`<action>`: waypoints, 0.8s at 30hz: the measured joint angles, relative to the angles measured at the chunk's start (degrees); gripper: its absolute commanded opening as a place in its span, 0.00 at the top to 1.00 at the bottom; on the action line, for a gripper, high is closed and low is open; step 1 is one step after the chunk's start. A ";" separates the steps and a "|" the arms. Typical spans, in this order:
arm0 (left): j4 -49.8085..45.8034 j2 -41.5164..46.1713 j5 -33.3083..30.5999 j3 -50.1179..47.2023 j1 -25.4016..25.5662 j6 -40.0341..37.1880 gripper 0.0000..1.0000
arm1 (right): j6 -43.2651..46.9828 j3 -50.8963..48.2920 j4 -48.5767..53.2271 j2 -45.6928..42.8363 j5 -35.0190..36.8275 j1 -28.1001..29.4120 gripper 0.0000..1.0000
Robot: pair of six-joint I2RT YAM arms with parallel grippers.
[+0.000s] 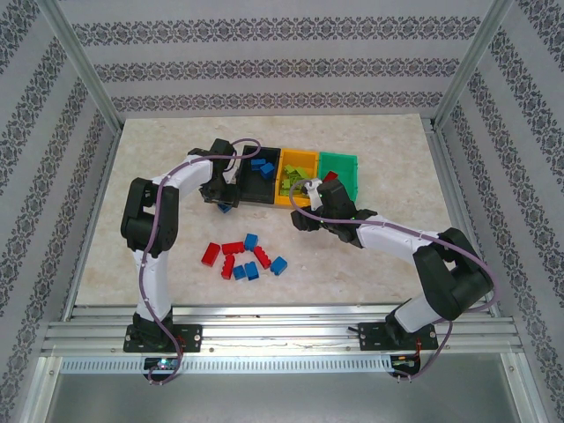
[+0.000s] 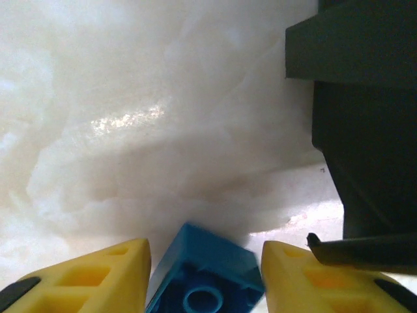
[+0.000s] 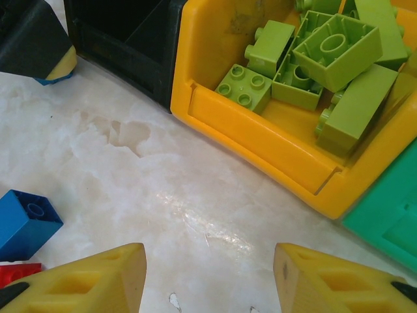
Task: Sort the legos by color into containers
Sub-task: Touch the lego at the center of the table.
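Yellow fingertips (image 2: 98, 277) of left gripper (image 1: 224, 203) closest to the lens, pressed to both flanks of a blue brick (image 2: 205, 280); reads as a grip, jaws about half open. Hollow underside turned to the camera, brick tilted and squarish, so no long axis to speak of. Low over the table (image 2: 163, 98); touching it or just clear, cannot tell. Sits just outside the near left corner of the black bin (image 2: 365, 130). Wall immediately right of the fingers in the wrist view, rising above the brick. Blue bricks (image 1: 262, 166) already inside, so probably the right home. Judged next: up first to top the rim, then right and away from the arm bases, over the wall, then release. Risk: sliding sideways too early and knocking the brick against the wall.

Right gripper (image 3: 208, 280) spread wide, empty, over bare table in front of the orange bin (image 3: 260, 140) with its green bricks (image 3: 335, 42); green bin (image 3: 391, 215) beside that. Loose red and blue pile (image 1: 242, 256) near the bases, between both arms; one loose blue (image 3: 26, 222) just left of the right fingers, so nearer that arm.
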State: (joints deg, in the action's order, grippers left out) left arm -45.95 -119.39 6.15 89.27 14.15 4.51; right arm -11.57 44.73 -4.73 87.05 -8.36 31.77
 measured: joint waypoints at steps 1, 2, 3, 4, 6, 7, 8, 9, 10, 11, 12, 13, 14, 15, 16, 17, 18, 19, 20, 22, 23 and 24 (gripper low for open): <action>-0.02 0.02 0.00 0.00 0.00 -0.02 0.55 | 0.00 0.00 0.00 0.00 0.00 0.00 0.45; -0.02 0.02 0.00 0.02 0.00 -0.02 0.58 | -0.02 0.00 0.00 0.00 0.00 0.00 0.45; -0.02 0.02 0.00 0.02 0.00 -0.04 0.60 | -0.02 0.00 -0.02 0.00 0.00 0.00 0.45; -0.02 0.02 0.00 0.02 0.00 -0.04 0.61 | -0.02 0.00 -0.02 0.00 0.00 0.00 0.45; -0.04 0.02 0.00 0.02 0.00 -0.07 0.61 | -0.04 0.00 -0.02 0.00 -0.02 0.00 0.45; -0.04 0.02 0.02 0.02 0.00 -0.07 0.61 | -0.04 0.00 -0.02 0.00 -0.02 0.00 0.45; -0.09 0.02 0.02 0.07 0.00 -0.07 0.57 | -0.04 0.00 -0.02 0.00 -0.02 0.00 0.45; -0.11 0.02 0.02 0.13 0.00 -0.11 0.51 | -0.04 0.00 -0.02 0.00 -0.02 0.00 0.45; -0.13 0.02 0.00 0.13 0.00 -0.15 0.48 | -0.04 0.00 -0.02 0.00 -0.02 0.00 0.45; -0.33 0.02 -0.02 0.20 0.00 -0.33 0.45 | -0.04 0.00 -0.02 0.00 -0.02 0.00 0.45; -0.50 0.00 -0.04 0.24 0.00 -0.44 0.43 | -0.04 0.00 -0.04 0.00 0.00 0.00 0.45; -0.79 0.00 -0.17 0.37 0.00 -0.55 0.42 | -0.04 0.00 -0.02 0.00 0.00 0.00 0.45; -1.29 0.00 -0.42 0.59 0.00 -0.66 0.41 | -0.04 0.00 -0.02 0.00 0.00 0.00 0.45; -1.90 -0.07 -0.68 0.96 0.00 -0.72 0.41 | -0.04 0.00 -0.02 0.00 0.00 0.00 0.45; -2.36 -0.17 -0.90 1.33 0.02 -0.83 0.40 | -0.04 0.00 -0.02 0.00 0.00 0.00 0.45; -2.78 -0.26 -1.31 1.70 0.04 -0.92 0.41 | -0.02 0.00 -0.04 0.00 0.00 0.00 0.45; -3.06 -0.26 -1.77 1.88 0.07 -0.94 0.41 | -0.04 0.00 -0.02 0.00 0.00 0.00 0.45; -3.32 -0.26 -2.16 1.97 0.11 -1.03 0.42 | -0.02 0.00 -0.02 0.00 0.02 0.00 0.45; -3.67 -0.26 -2.56 2.05 0.15 -1.18 0.43 | -0.02 -0.02 -0.02 0.00 0.02 0.00 0.45; -4.79 -0.61 -3.67 2.47 0.50 -1.38 0.44 | -0.02 0.00 -0.04 0.00 0.04 0.00 0.45; -5.44 -1.03 -4.37 3.13 0.79 -1.33 0.45 | -0.02 0.00 -0.02 0.00 0.04 0.00 0.45; -6.16 -1.62 -4.79 4.20 0.94 -1.36 0.46 | -0.02 0.00 -0.04 0.00 0.04 0.00 0.45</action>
State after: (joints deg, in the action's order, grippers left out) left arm -52.12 -121.01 1.37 93.47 15.09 3.16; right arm -11.60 44.73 -4.78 87.05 -8.32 31.77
